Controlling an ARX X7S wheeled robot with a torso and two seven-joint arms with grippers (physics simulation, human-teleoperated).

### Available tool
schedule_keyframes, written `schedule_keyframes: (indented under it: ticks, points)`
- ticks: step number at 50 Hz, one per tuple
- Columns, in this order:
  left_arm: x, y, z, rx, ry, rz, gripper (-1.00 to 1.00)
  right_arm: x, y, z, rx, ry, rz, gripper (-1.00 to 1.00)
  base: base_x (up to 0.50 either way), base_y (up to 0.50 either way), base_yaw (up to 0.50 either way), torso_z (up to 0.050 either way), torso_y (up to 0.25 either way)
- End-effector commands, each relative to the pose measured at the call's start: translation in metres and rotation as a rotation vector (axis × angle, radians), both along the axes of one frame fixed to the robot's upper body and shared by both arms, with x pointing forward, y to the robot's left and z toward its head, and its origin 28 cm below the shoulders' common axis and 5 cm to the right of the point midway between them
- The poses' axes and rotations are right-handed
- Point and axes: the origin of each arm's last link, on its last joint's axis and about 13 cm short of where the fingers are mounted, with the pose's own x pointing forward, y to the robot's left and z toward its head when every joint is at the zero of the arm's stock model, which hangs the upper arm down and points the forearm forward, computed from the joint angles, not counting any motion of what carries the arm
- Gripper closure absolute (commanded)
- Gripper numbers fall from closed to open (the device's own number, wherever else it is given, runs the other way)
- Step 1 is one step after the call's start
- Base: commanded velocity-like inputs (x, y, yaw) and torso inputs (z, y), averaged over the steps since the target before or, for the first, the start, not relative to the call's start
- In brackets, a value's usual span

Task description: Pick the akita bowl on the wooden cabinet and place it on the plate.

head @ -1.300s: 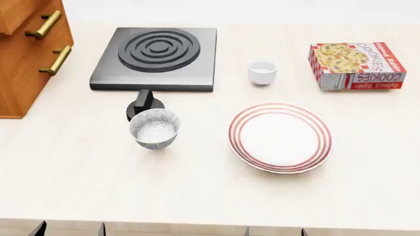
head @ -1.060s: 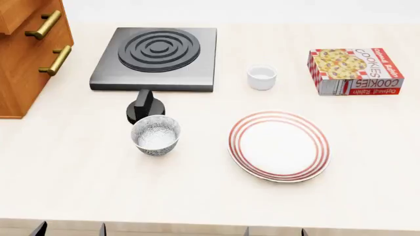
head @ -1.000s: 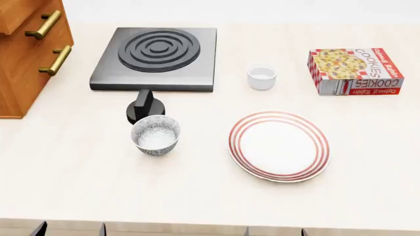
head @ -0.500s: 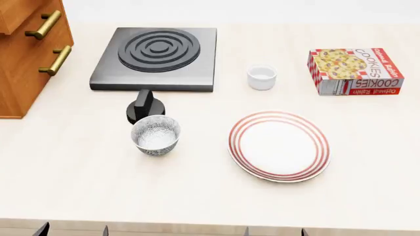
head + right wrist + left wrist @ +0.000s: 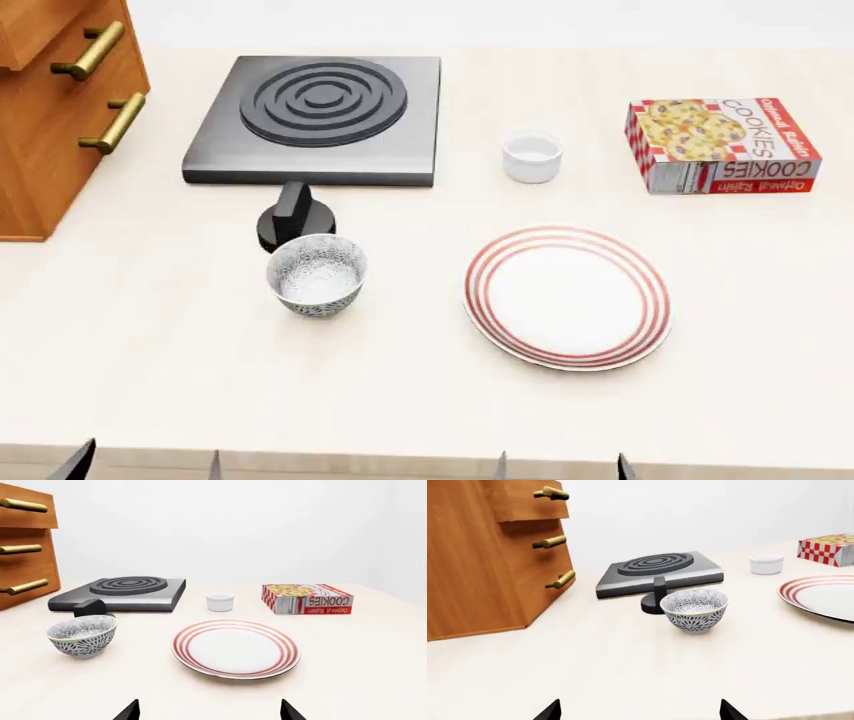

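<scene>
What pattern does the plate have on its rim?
Red concentric rings on the white plate, clearest in the head view.

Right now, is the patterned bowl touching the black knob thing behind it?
Cannot tell. In the head view the bowl rim meets the black knob with no gap, and in the left wrist view the bowl overlaps the knob, hiding any space.

A grey stove slab [image 5: 316, 118], black knob [image 5: 294, 214], white cup [image 5: 533, 156] and cookie box [image 5: 722, 143] sit apart.

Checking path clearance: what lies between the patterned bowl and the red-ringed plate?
Nothing: bare countertop separates the akita bowl from the plate, clearest in the head view.
</scene>
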Motion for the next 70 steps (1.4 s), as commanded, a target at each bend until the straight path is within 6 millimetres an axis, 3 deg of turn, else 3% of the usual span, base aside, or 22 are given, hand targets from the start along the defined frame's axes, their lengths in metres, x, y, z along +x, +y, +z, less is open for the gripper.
schedule_keyframes:
  ticks: [1,9,17,29,33,58,70]
  points:
    - [-0.003,-0.003,0.029,0.09,-0.095,0.005,-1.0,-0.011,0.002,0.032,-0.028,-0.121,0.006,-1.0,0.0,0.0,0.0,0.0,0.0]
    - [0.004,-0.002,0.055,0.07,-0.172,0.018,-1.0,-0.021,0.007,0.067,-0.066,-0.218,0.04,-1.0,0.0,0.0,0.0,0.0,0.0]
    - [0.003,0.001,0.071,0.031,-0.207,0.029,-1.0,-0.016,0.007,0.085,-0.078,-0.262,0.062,-1.0,0.0,0.0,0.0,0.0,0.0]
    - [-0.008,0.015,0.111,0.023,-0.332,0.094,-1.0,-0.032,0.009,0.11,-0.082,-0.354,0.063,-1.0,0.0,0.0,0.0,0.0,0.0]
    - [-0.014,0.021,0.114,0.024,-0.347,0.13,-1.0,-0.032,0.011,0.11,-0.074,-0.359,0.071,-1.0,0.0,0.0,0.0,0.0,0.0]
    - [-0.014,0.015,0.116,0.019,-0.364,0.081,-1.0,-0.029,0.012,0.108,-0.077,-0.357,0.07,-1.0,0.0,0.0,0.0,0.0,0.0]
    - [-0.018,0.016,0.117,0.014,-0.385,0.044,-1.0,-0.029,0.012,0.106,-0.07,-0.337,0.079,-1.0,0.0,0.0,0.0,0.045,0.029]
